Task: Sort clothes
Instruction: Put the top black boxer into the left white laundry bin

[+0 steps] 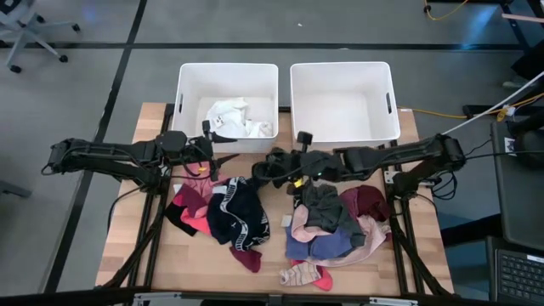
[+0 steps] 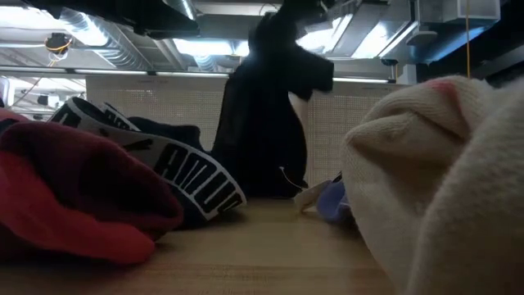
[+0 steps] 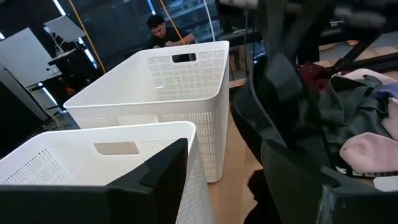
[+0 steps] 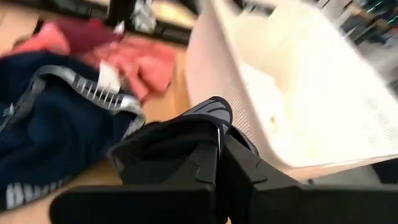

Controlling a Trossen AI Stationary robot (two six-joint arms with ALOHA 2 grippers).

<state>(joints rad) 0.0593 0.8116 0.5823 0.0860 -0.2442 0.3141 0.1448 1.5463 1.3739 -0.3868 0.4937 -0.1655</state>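
Two heaps of clothes lie on the wooden table. The left heap is pink, red and navy with a white band. The right heap is grey, maroon, blue and pale pink. Between them, near the bins, my right gripper is shut on a black garment partly raised above the table. My left gripper stands open with nothing in it by the left bin's near wall; in its wrist view its fingers are about half open. My right gripper pinches a bunched upper part of the black garment between its two fingers; a grey-striped bit sticks out past the tips. The fingers come from the table's right, slanting down. The cloth hangs slack below them; its lower end touches the table.
Two white plastic bins stand side by side at the far edge. The left bin holds white clothes; the right bin shows only its bare floor. A pink sock lies near the front edge. A person sits beyond the table.
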